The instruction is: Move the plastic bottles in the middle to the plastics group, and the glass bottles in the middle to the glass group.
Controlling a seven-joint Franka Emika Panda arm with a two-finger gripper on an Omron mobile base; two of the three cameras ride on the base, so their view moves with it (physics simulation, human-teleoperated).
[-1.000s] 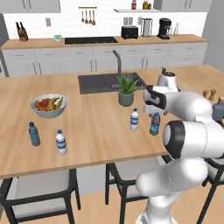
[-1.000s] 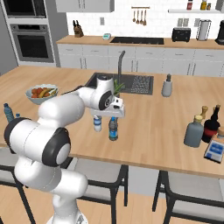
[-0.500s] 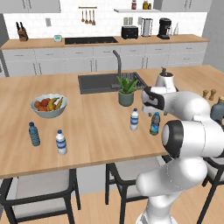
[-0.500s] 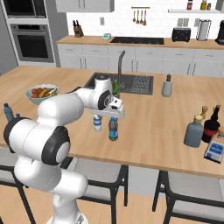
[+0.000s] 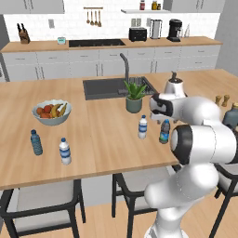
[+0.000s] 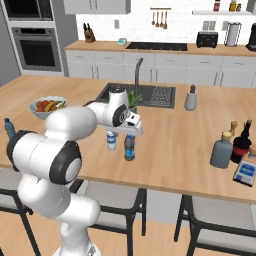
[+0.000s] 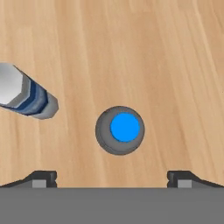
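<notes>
The dark plastic bottle (image 5: pixel 164 132) (image 6: pixel 129 148) stands mid-counter near the front edge. The clear-white plastic bottle (image 5: pixel 143 127) (image 6: pixel 111 141) stands just beside it. My gripper (image 5: pixel 162 115) (image 6: pixel 131 133) (image 7: pixel 112 179) hangs open almost above the dark one. In the hand view I look down on that bottle's round top (image 7: pixel 124 130), between and ahead of my wide-spread fingertips (image 7: pixel 41 178). The white bottle (image 7: pixel 26 96) lies off to the left there. The plastics group, a blue bottle (image 5: pixel 36 142) and a clear one (image 5: pixel 65 151), stands at the far left. The squat grey-blue glass bottle (image 6: pixel 221 150) stands far right.
A fruit bowl (image 5: pixel 51 111) sits at the left. A potted plant (image 5: pixel 134 97) stands by the sink (image 5: pixel 104 87). A grey pump dispenser (image 6: pixel 190 98) stands behind, and a dark bottle (image 6: pixel 241 145) and a small box (image 6: pixel 246 172) flank the glass bottle. Stools stand under the counter's front edge.
</notes>
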